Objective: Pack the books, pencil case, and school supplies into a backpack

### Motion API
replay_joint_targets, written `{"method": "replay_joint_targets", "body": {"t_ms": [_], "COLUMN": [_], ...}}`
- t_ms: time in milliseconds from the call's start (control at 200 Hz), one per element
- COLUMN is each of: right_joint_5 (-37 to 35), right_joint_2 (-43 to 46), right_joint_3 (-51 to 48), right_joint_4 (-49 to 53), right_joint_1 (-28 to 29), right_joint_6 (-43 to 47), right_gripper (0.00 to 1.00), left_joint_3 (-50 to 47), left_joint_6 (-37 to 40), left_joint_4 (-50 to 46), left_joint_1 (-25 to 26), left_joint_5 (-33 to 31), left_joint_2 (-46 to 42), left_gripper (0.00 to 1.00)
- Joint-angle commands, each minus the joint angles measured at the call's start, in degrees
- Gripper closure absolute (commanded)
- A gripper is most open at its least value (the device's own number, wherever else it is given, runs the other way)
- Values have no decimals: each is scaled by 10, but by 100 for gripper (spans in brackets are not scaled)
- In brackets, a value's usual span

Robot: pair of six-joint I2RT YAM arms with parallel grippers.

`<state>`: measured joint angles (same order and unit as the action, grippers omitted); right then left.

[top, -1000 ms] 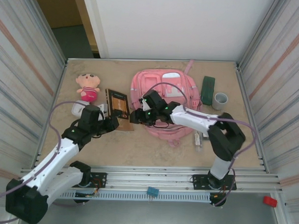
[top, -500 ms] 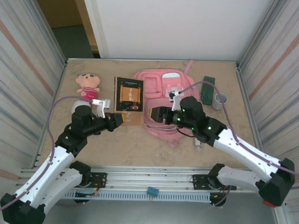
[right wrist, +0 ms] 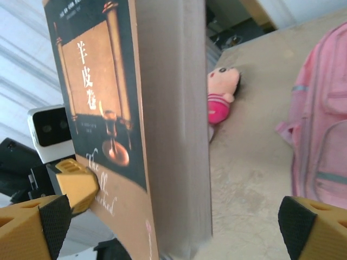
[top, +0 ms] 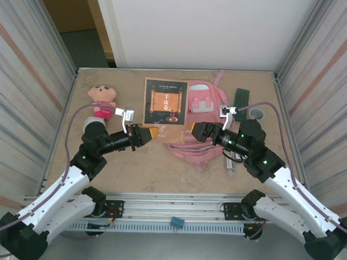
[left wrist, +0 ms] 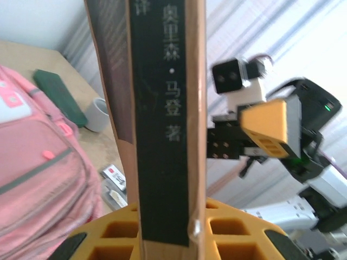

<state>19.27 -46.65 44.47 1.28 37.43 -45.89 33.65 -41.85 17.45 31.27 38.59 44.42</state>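
While the left gripper (top: 146, 133) is pinching the book (top: 165, 101) upright at the backpack's (top: 207, 97) left edge, the right gripper (top: 197, 131) is hovering spread over it; pencil case (top: 240, 100) and supplies (top: 230, 165) are lying unpacked at its right.

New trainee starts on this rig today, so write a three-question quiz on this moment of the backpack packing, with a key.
1. True or false: the right gripper has its jaws open.
2. Which gripper holds the brown-covered book upright?
3. What lies right beside the grey ring-shaped cylinder? A) plush doll B) dark green pencil case C) the book

Key: 1 true; 2 the left gripper, clamped on the book's spine side; 3 B.
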Motion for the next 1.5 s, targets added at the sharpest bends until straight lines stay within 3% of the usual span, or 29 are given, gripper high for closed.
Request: {"method": "replay_joint_targets", "body": {"t_ms": [0, 230, 511, 701, 822, 907, 1057, 1238, 1313, 1388, 1493], "right_joint_5": [80, 113, 189, 209, 222, 214, 181, 152, 135, 126, 103], "right_joint_2": [-34, -80, -123, -104, -72, -56, -49, -68, -64, -49, -17], "right_joint_3": [4, 8, -11, -32, -38, -38, -32, -28, -35, -40, -14], "right_joint_4": [-67, -110, -231, -289, -304, -294, -264, -264, -265, -256, -144], "right_joint_1": [-4, -8, -15, -14, -11, -5, 6, 7, 7, 7, 7], "right_joint_6": [-15, -15, -64, -80, -77, -65, -25, -21, -20, -1, 96], "right_gripper": [1, 1, 1, 1, 1, 21, 29, 44, 64, 84, 95], "left_joint_3": [30, 46, 63, 58, 57, 65, 96, 62, 52, 44, 35], "left_joint_6": [11, 16, 2, 14, 38, 48, 61, 48, 48, 54, 88], "left_joint_4": [38, 39, 93, 74, 35, 34, 29, 56, 44, 31, -12], "left_joint_1": [30, 35, 36, 37, 36, 35, 34, 34, 34, 34, 33], "left_joint_5": [-37, -39, 27, 22, -17, -18, 16, -7, -16, -24, -61], "left_joint_2": [-16, -14, 22, 26, 17, 26, 66, 57, 48, 40, 16], "left_gripper": [100, 98, 95, 94, 94, 94, 94, 91, 88, 76, 52]}}
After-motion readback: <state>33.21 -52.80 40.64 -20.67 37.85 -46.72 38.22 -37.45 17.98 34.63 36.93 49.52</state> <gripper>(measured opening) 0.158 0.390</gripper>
